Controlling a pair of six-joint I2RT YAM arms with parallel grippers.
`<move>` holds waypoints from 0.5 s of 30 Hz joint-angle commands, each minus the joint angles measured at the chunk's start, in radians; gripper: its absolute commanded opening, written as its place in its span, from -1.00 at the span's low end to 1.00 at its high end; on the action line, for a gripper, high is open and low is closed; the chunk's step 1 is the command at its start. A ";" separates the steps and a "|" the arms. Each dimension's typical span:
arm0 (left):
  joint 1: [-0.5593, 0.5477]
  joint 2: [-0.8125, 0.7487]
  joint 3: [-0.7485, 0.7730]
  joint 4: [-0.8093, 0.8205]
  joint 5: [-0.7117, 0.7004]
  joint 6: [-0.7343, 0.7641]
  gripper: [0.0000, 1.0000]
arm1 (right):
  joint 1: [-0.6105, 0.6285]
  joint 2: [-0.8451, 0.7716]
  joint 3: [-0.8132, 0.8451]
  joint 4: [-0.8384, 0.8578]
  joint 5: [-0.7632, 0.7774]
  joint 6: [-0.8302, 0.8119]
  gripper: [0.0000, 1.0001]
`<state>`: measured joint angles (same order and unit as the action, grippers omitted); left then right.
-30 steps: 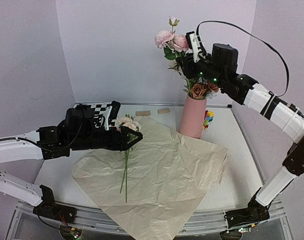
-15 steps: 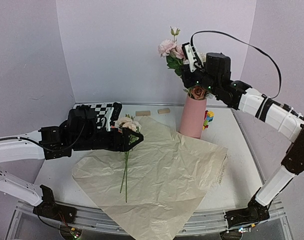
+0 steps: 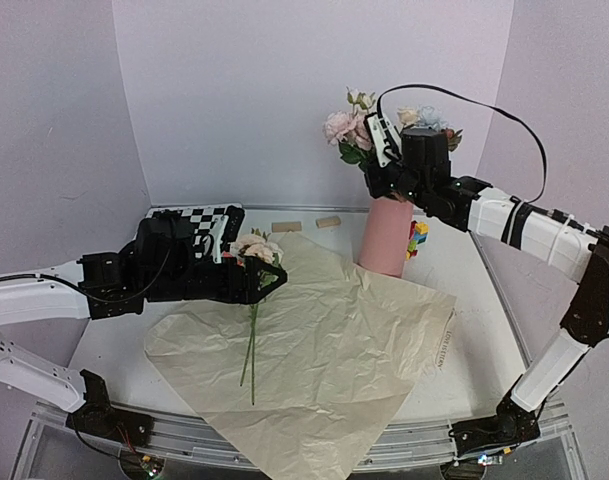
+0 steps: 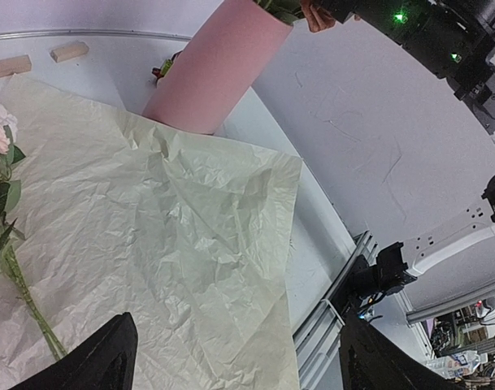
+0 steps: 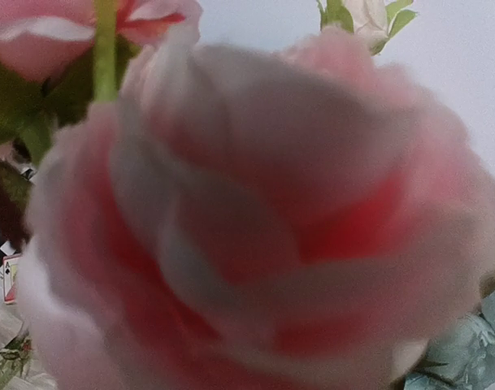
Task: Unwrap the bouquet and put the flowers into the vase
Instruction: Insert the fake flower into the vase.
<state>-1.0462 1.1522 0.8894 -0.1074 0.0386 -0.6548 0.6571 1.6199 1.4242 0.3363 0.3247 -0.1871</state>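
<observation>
Wrapping paper [image 3: 334,350] lies opened out and crinkled across the table [image 3: 474,270], its far edge reaching up to the foot of the vase [image 3: 386,235]. The vase stands upright at the far right of the sheet, with toy blocks [image 3: 417,238] just beside it on its right. Pink blooms [image 3: 339,126] and a pale-blue bloom [image 3: 430,117] rise from its mouth. The right gripper [image 3: 381,183] is at the vase mouth, in among those blooms. From overhead its fingers are hidden by leaves and by the arm's own body. Its wrist camera gives only a blurred pink bloom filling the view, so I cannot tell whether the jaws are parted or closed, nor whether they grip a stem. Loose flowers [image 3: 256,247], pale pink heads on thin green stems, lie on the left part of the paper. Their heads point toward the far wall and their stems run toward the near edge. The left gripper [image 3: 274,278] hangs low over them, just beside the heads on their right and above the upper stems. Its jaws are spread wide and grip nothing, and its wrist view looks past both fingertips onto bare paper. Two wooden blocks [image 3: 286,226] lie near the far wall, and a checkered board [image 3: 199,214] sits behind the left arm.
</observation>
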 commanded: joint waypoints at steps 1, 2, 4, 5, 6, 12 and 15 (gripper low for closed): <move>-0.003 0.004 0.032 -0.010 -0.041 -0.005 0.74 | 0.001 -0.065 0.009 0.021 -0.027 0.037 -0.25; -0.003 0.005 0.034 -0.022 -0.066 -0.009 0.74 | 0.001 -0.081 0.011 0.015 -0.039 0.044 -0.17; -0.003 0.010 0.041 -0.050 -0.106 -0.021 0.74 | 0.001 -0.108 0.019 -0.008 -0.062 0.065 0.02; -0.003 0.014 0.045 -0.068 -0.131 -0.027 0.74 | 0.001 -0.122 0.024 -0.019 -0.069 0.080 0.18; -0.002 0.017 0.048 -0.086 -0.154 -0.036 0.74 | 0.001 -0.133 0.028 -0.035 -0.078 0.092 0.33; 0.016 0.025 0.054 -0.191 -0.286 -0.119 0.92 | 0.001 -0.211 0.014 -0.119 -0.106 0.182 0.96; 0.028 0.017 0.044 -0.212 -0.310 -0.145 0.99 | 0.001 -0.259 -0.020 -0.145 -0.142 0.232 0.97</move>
<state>-1.0363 1.1740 0.8974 -0.2599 -0.1759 -0.7395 0.6571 1.4378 1.4240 0.2236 0.2294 -0.0457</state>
